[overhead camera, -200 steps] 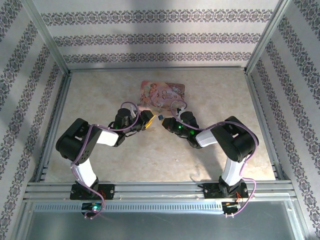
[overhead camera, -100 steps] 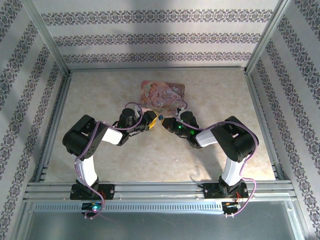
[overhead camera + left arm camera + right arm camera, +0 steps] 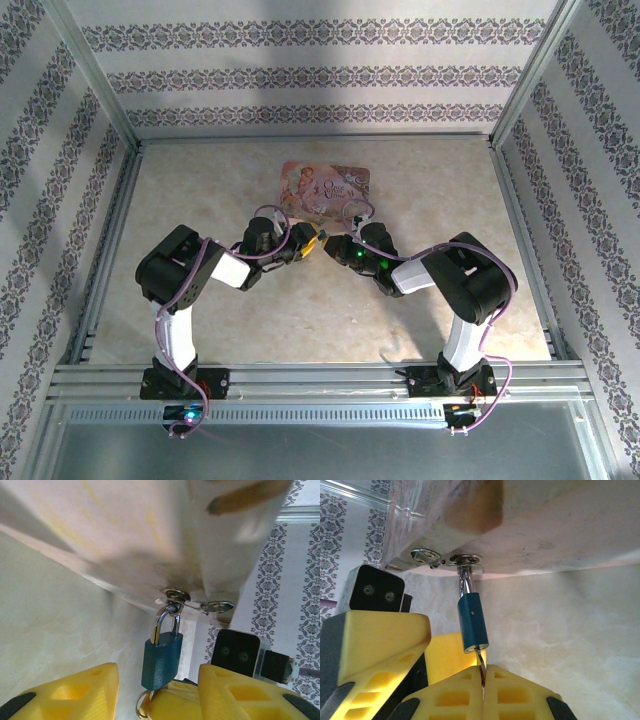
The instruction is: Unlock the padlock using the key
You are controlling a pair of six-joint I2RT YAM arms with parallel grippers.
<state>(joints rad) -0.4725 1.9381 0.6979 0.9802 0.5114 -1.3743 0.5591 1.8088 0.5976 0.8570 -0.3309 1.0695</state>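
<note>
Left tool advanced, half-open astride padlock; right tool pinches key; beige tabletop, patterned walls.

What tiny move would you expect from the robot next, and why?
Probably the left gripper closes its jaws on the blue padlock, which hangs free between them. The right gripper pinches the key in its keyhole, so steadying the body should let it turn.

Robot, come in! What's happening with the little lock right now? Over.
Right gripper shut on key, key in padlock keyhole. Left gripper jaws open, either side of padlock. Padlock hanging from pink tin, not yet open. Nothing blocking.
</note>
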